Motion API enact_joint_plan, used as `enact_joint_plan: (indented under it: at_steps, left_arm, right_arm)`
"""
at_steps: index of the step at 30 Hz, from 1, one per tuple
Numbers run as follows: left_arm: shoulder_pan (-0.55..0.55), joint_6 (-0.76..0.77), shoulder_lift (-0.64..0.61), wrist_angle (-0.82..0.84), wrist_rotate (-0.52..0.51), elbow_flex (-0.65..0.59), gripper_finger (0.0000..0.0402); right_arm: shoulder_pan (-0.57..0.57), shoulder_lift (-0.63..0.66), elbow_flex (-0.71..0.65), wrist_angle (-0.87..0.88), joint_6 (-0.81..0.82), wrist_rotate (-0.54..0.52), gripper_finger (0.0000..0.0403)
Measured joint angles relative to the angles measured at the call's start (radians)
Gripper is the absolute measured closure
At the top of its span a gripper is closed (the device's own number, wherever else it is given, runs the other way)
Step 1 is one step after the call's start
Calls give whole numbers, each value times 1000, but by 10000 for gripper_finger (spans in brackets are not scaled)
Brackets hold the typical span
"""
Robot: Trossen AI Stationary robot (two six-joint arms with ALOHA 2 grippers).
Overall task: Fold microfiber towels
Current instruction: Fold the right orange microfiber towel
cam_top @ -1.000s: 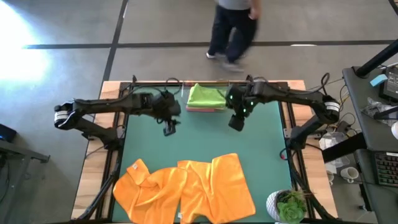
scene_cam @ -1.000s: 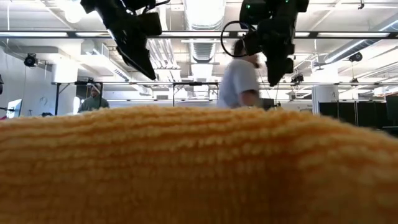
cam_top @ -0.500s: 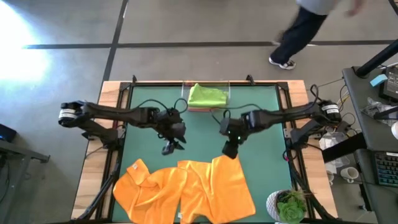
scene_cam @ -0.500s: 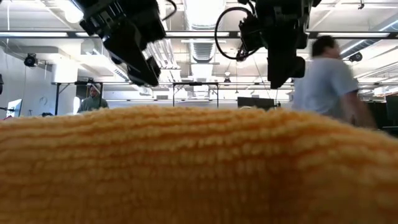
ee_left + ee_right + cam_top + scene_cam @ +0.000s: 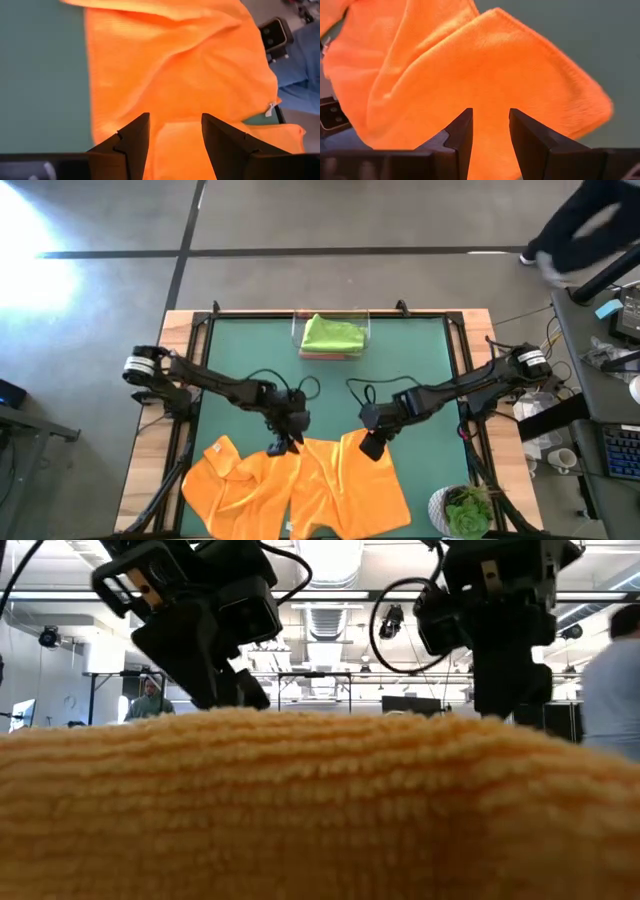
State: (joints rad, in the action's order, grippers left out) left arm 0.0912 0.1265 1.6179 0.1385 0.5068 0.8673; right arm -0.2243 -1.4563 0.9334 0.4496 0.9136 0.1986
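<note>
High view: both arms reach toward the lower middle of the frame. The left gripper [image 5: 280, 446] hangs over the far edge of the orange towels [image 5: 300, 485]; the right gripper [image 5: 372, 445] is over their upper right corner. A folded green towel [image 5: 332, 334] lies on a pink one [image 5: 322, 355], top centre of the green mat [image 5: 420, 370].

Low view: orange pile fills the lower frame, both grippers just above it.

Left wrist view: fingers [image 5: 131, 140] apart, orange cloth between them, nothing clamped.

Right wrist view: fingers [image 5: 461, 134] apart over the towel corner.
</note>
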Motion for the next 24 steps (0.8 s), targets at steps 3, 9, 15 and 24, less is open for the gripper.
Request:
enact_joint_plan:
  at_steps: [3,9,15,24]
  left_arm:
    - [30,1,30,-39,0,0,238]
    - [42,11,93,-82,-57,18,238]
    - [37,24,162,-90,-69,34,238]
    - [26,25,200,-113,-88,36,238]
  right_arm:
    - [-14,0,-36,-55,40,1,286]
    - [-16,-1,-89,-90,101,-98,286]
    - [-14,-1,-103,-90,110,-113,286]
    - [-3,-110,-104,-93,108,-123,286]
